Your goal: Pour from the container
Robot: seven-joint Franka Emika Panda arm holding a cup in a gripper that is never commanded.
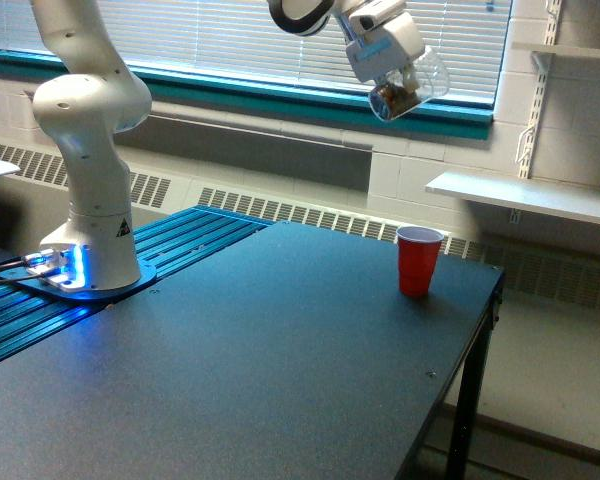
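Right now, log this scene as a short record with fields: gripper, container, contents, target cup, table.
gripper: high in the exterior view, in front of the window blinds, shut on the clear container
clear container: tilted, held in the air well above the table
contents: brownish bits gathered at the container's lower end; nothing seen falling
red cup: upright on the table, near its far edge, below the container
table: dark top, robot base at the exterior view's left

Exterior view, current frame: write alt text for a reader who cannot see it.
A white robot arm holds a tilted clear cup with brownish bits inside, high above a dark table. A red cup stands upright near the table's far edge, toward the exterior view's right. Window blinds fill the background.
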